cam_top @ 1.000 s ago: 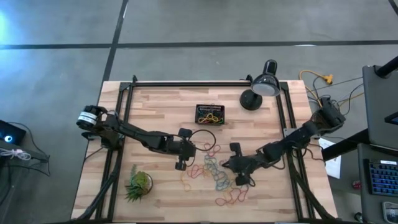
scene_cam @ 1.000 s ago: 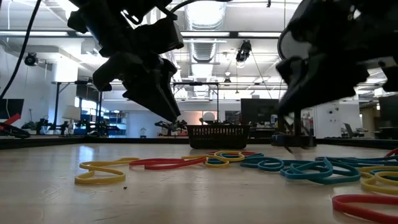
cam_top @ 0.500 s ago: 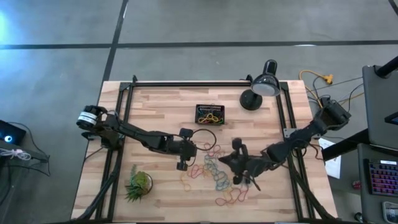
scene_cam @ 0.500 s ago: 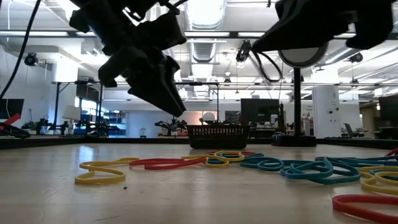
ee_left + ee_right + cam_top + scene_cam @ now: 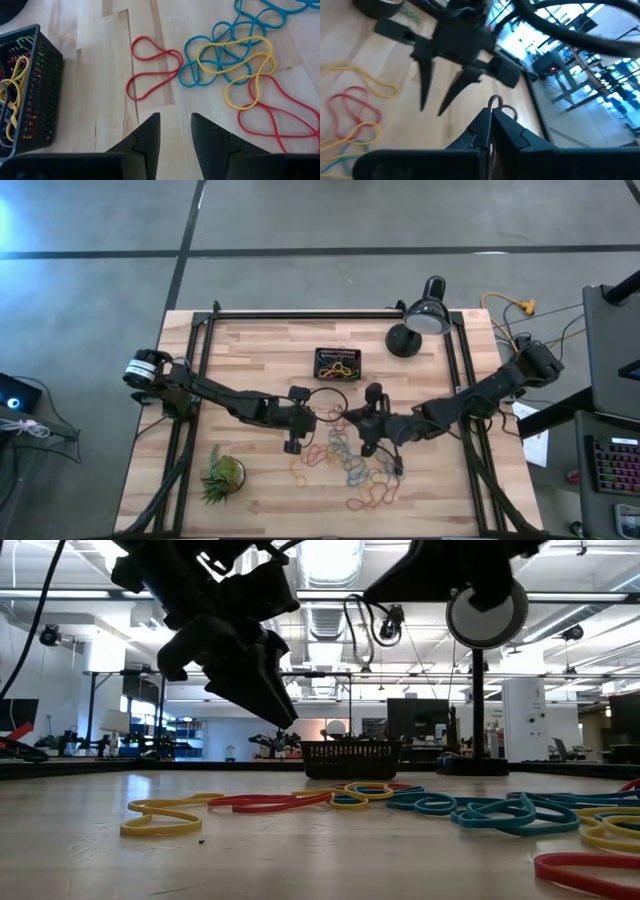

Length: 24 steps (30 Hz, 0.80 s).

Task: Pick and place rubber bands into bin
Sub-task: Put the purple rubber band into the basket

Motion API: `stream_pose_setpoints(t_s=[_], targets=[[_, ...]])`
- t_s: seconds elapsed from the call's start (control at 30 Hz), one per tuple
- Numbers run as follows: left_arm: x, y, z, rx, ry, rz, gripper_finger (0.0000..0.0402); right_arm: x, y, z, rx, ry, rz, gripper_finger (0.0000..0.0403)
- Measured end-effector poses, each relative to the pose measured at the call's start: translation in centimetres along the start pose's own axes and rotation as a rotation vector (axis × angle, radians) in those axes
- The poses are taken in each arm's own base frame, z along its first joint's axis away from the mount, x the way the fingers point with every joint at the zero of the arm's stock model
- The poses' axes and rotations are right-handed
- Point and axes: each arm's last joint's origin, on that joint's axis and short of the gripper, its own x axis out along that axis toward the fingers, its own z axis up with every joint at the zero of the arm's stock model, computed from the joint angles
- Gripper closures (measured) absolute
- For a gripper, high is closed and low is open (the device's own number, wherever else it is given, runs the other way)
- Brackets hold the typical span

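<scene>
Many rubber bands point(image 5: 345, 455) in red, blue and yellow lie heaped on the wooden table; some point(image 5: 230, 65) show in the left wrist view. The black ribbed bin point(image 5: 338, 363) stands beyond the heap with several bands point(image 5: 15, 85) inside. My left gripper point(image 5: 175, 131) hangs open above the table between bin and heap, with nothing between its fingers. My right gripper point(image 5: 490, 119) is raised above the heap point(image 5: 356, 423), facing the left gripper point(image 5: 440, 95), and is shut on a thin rubber band. My right gripper pinches a thin, dull-coloured band between its two fingertips. Only a small loop of the band point(image 5: 494, 102) sticks out past the tips; the fingers hide the rest. The fingers slant slightly downward, pointing toward the table's left side. The band is lifted clear of the table.
A black desk lamp point(image 5: 415, 325) stands at the far right of the table. A spiky green plant point(image 5: 222, 475) sits in a pot near the front left. Dark frame rails point(image 5: 200, 360) run along the table's sides.
My right gripper has risen from the heap, staying shut, and has gone toward the table's far edge and left, toward the left gripper. It has rolled and tipped from pointing down to nearly level. In the low view it has lifted almost out of the picture.
</scene>
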Motion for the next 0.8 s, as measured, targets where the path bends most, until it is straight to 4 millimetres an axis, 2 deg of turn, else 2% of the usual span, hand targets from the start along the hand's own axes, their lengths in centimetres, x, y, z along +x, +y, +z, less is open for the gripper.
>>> stream_pose_setpoints(t_s=[0.5,0.63,0.8], targets=[[0.0,0.0,0.0,0.001,0.001,0.000,0.0308,1.5,-3.6,2.1,-0.069,-0.012,-0.094,0.0394],[0.0,0.0,0.0,0.001,0.002,-0.001,0.0308,2.2,-4.7,1.5,-0.070,0.030,-0.118,0.0394],[0.0,0.1,0.0,0.001,0.005,0.043,0.0308,3.3,-6.2,-0.3,-0.016,0.131,-0.111,0.0394]])
